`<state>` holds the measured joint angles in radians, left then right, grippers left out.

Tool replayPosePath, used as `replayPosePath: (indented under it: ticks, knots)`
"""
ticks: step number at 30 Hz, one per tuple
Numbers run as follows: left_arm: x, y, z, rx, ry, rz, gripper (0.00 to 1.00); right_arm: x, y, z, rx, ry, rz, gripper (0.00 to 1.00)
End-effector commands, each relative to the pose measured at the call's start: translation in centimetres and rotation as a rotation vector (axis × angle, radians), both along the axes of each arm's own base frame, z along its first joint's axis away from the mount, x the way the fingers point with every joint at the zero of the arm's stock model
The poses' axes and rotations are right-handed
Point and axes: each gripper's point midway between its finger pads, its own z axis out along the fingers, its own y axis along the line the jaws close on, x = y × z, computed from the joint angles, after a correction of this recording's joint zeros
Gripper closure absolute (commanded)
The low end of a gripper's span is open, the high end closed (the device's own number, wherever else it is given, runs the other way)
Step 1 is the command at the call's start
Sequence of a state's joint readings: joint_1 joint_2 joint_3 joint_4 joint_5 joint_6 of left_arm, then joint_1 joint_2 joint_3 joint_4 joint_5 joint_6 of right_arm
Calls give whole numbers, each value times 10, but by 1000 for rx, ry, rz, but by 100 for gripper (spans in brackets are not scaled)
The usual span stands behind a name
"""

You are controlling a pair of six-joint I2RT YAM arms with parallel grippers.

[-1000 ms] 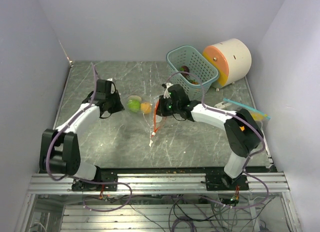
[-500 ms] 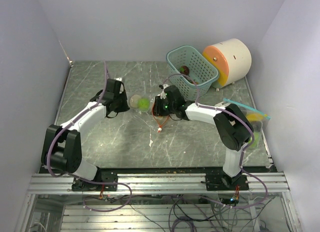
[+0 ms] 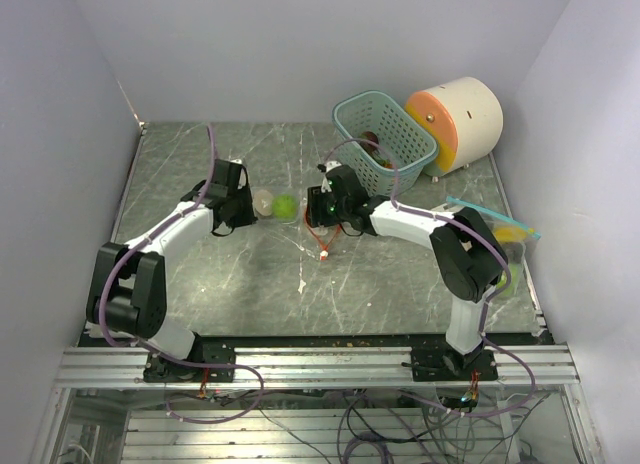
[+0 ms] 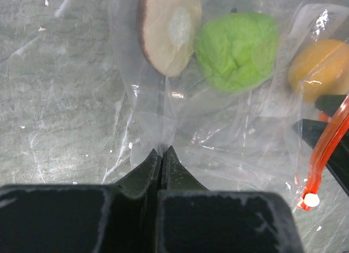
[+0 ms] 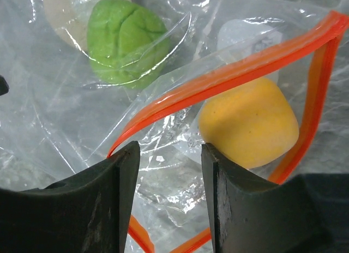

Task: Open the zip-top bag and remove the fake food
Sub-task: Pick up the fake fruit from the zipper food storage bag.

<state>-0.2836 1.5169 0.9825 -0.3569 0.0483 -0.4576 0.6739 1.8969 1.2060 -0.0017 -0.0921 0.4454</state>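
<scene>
The clear zip-top bag (image 3: pixel 300 224) with an orange zip (image 3: pixel 322 246) lies between my grippers. In it are fake food pieces: a whitish slice (image 3: pixel 262 200), a green piece (image 3: pixel 286 205) and, in the right wrist view, a yellow-orange piece (image 5: pixel 248 122). My left gripper (image 3: pixel 246 200) is shut on a fold of the bag's plastic (image 4: pixel 162 138) just below the slice (image 4: pixel 169 29) and green piece (image 4: pixel 237 50). My right gripper (image 5: pixel 170 155) is open at the bag's gaping mouth, its jaws over the plastic beside the zip (image 5: pixel 234 73) and touching nothing I can see.
A teal basket (image 3: pixel 390 114) with a few items stands at the back right, next to the big cream cylinder with an orange face (image 3: pixel 460 119). A second clear bag with a blue zip (image 3: pixel 500 229) lies by the right wall.
My left gripper is still shut on the bag's closed end. My right gripper has shifted slightly left and back at the mouth. The food pieces have slid and the orange one is now under my right gripper.
</scene>
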Motion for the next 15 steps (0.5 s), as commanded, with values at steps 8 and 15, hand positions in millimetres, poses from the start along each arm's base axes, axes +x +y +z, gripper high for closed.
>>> replayPosePath:
  ticks: [8,15]
  knots:
    - [-3,3,-9,6,29,-5,93,19,-22,44,-97,-161,-48,51]
    - [-4,2,-10,2,30,-9,93,22,-25,35,-142,-159,-40,51]
